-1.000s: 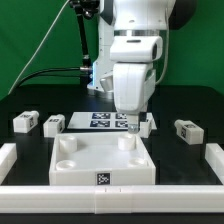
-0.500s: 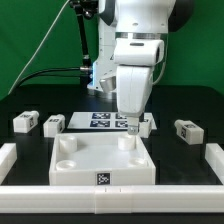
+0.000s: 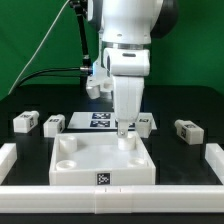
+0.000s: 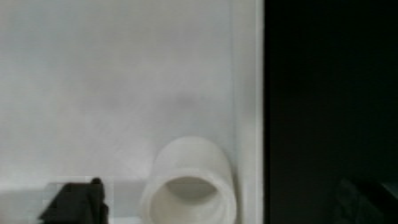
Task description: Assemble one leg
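We mark the tray part's round socket directly under the gripper (image 3: pixel 124 128). It is a short white stub standing upright on the far corner of the big white tray part (image 3: pixel 100 160), on the exterior view's right. In the wrist view the socket (image 4: pixel 191 180) shows as an open white ring. It sits on the tray part's pale surface (image 4: pixel 107 90), close to the edge where the black table (image 4: pixel 329 100) begins.

Around it, the marker board (image 3: pixel 100 119) lies flat just behind the gripper. Two loose legs (image 3: pixel 24 121) (image 3: pixel 53 124) sit well off from the gripper toward the exterior view's left. Two more loose legs sit toward the exterior view's right. All four are on the table (image 3: pixel 175 150) and apart from the tray part. The tray part has round sockets (image 3: pixel 65 143) at its other corners, away from the gripper. White rails (image 3: pixel 10 155) border the table on both sides and along the front.

The gripper (image 4: pixel 222 205) points straight down over the socket. Its dark fingers (image 4: pixel 71 205) show at the two lower corners of the wrist view, spread wide. The socket is between them, with a gap on each side that we can see. We read the jaws as apart, with nothing gripped and no finger touching the socket. From the exterior view we cannot tell how far the fingertips hang above the tray part.
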`<state>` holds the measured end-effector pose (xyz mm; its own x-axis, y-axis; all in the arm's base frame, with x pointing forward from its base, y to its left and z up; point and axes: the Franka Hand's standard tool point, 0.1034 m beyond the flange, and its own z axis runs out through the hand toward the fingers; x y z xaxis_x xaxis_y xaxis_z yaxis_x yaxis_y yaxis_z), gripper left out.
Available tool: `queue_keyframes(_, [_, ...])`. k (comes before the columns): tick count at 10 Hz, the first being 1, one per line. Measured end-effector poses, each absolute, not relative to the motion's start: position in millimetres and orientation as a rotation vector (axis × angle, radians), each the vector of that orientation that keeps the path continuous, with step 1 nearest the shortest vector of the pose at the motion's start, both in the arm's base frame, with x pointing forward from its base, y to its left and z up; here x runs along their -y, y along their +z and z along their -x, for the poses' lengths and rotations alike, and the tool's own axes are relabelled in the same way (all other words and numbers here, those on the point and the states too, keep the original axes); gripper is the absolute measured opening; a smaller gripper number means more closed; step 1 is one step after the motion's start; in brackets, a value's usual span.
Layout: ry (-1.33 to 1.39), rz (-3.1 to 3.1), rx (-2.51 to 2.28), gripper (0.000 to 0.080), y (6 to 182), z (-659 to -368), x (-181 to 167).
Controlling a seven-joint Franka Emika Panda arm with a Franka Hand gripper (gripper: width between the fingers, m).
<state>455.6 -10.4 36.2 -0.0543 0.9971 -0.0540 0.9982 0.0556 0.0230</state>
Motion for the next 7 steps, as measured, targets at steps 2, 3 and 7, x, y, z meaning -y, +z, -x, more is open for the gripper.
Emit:
queue_keyframes(2, [-0.052,-2.042,-2.300,0.0650,35.0,-452.1,24.8])
queue_keyframes(3, [-0.063,-2.027,-2.312,0.0650,34.0,-451.3,37.2])
queue_keyframes(7, [-0.096,-2.044,-2.338,0.0650,10.3,-448.5,38.5])
